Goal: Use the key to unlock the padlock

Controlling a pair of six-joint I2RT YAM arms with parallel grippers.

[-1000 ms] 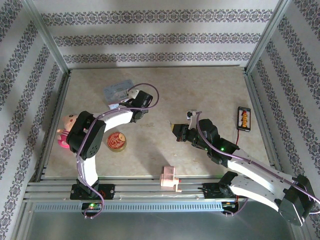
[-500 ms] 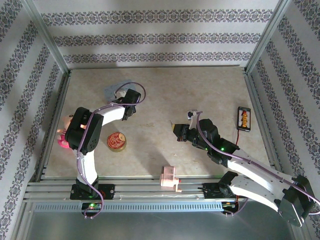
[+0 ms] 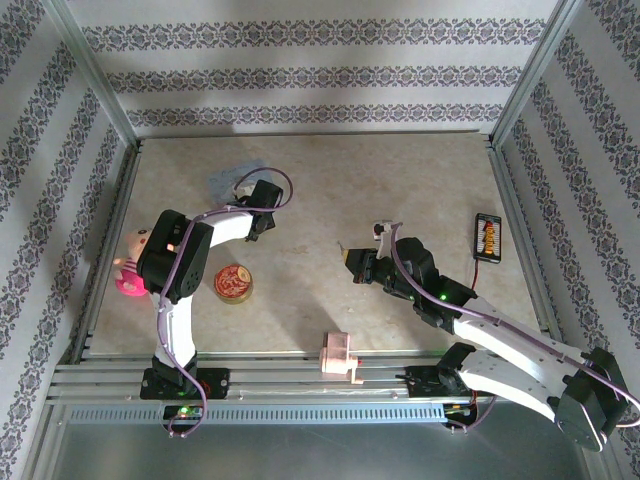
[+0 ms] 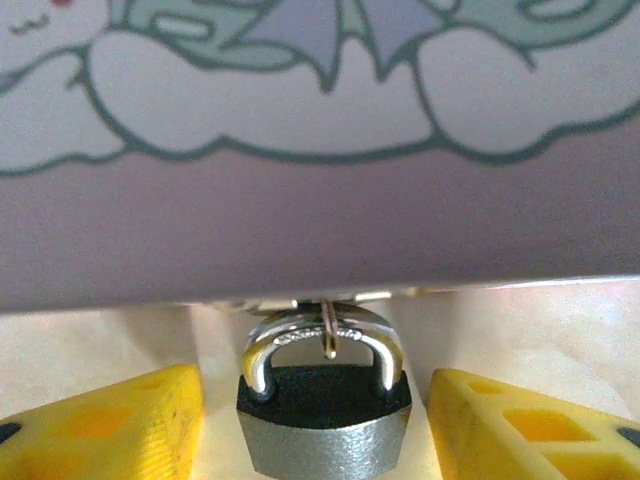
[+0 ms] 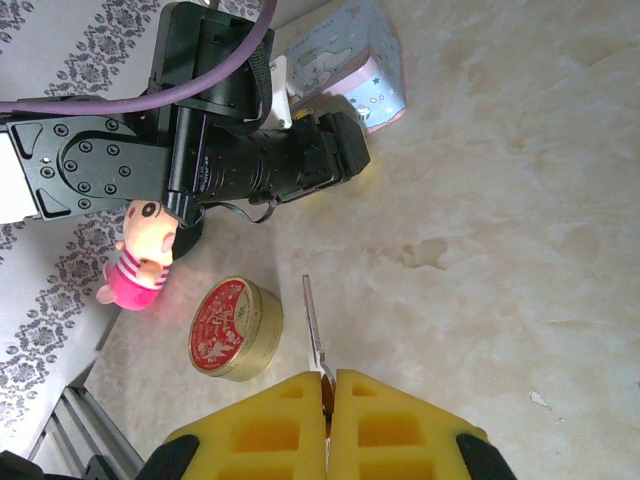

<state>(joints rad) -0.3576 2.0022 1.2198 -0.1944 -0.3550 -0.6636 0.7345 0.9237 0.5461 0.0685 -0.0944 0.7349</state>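
Though nowhere near unlocked yet, roughly midway. Nearest: key pinched in the closed right gripper, blade out, well apart from the pale blue tin. Further: padlock just before the tin, shackle shut, flanked by the spread left gripper, gaps either side. Left to do: grasp, insert, turn. Against a second ago: left gripper swung in to the tin, right gripper unmoved

Padlock: black top, dull silver lower body, shiny silver shackle. Key: brownish-grey. Left gripper and right gripper: yellow fingers. Box: pale lilac-blue, white cartoon print, teal outlines. Round tin: red lid, gold side. Plush toy: pink, striped top. Table: beige marbled. Back wall: white, 3 grey floral bands.
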